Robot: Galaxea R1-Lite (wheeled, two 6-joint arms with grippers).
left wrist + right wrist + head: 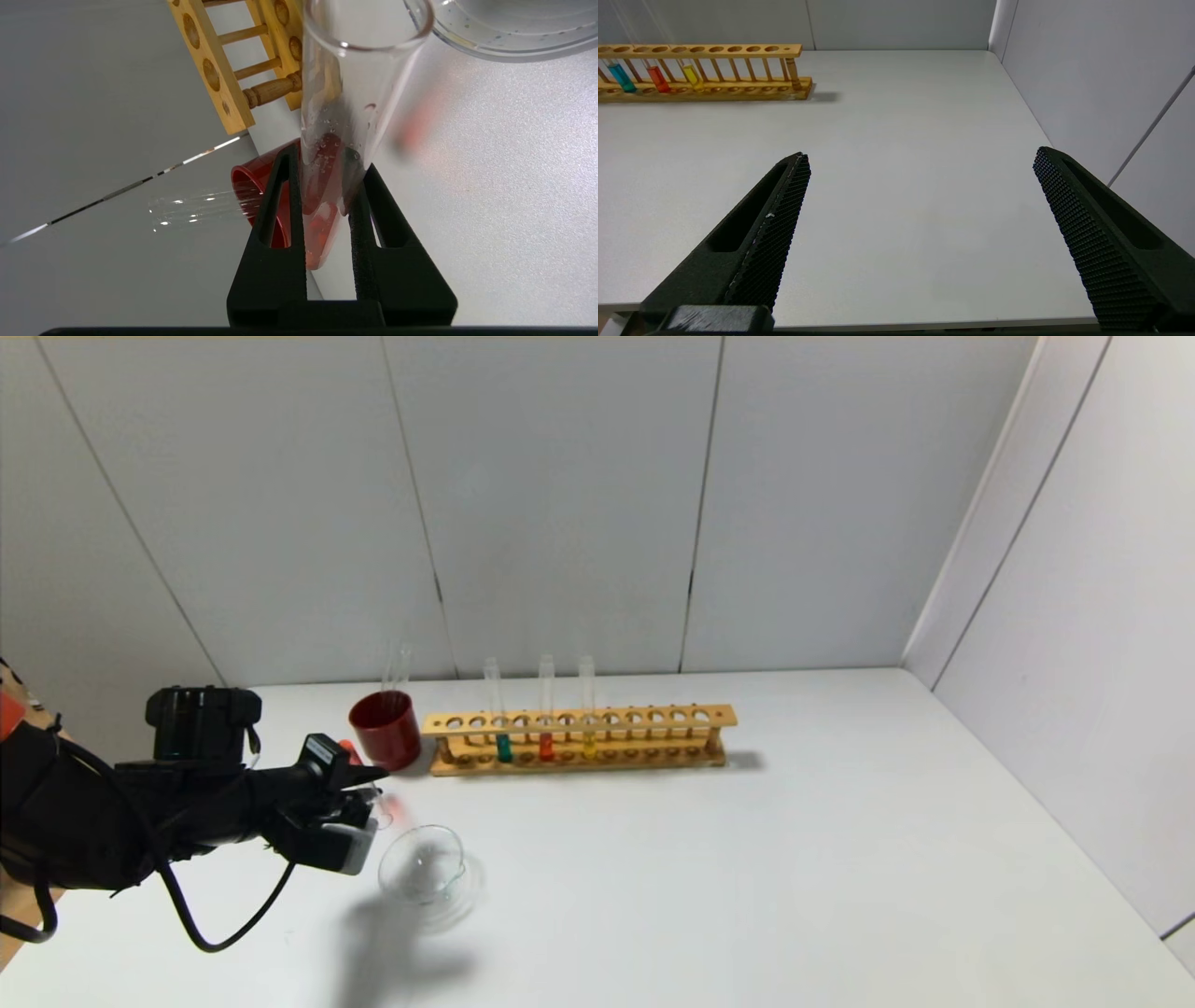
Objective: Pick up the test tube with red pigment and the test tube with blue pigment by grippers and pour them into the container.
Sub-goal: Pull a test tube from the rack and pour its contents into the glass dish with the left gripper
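- Test tube with red pigment (327,154): clamped between the left gripper (327,186) fingers, tilted, open mouth pointing toward the glass dish (425,870) and close to its rim; red liquid sits at the closed end.
- Dish rests on the white table (747,877), just in front of the dark red cup (385,728).
- Wooden rack (579,737) beside the cup holds the test tube with blue pigment (502,745), a red-orange tube (546,744) and a yellow tube (588,742), all upright.
- Right gripper (920,186): fingers spread wide, holding nothing, over bare table well apart from the rack.
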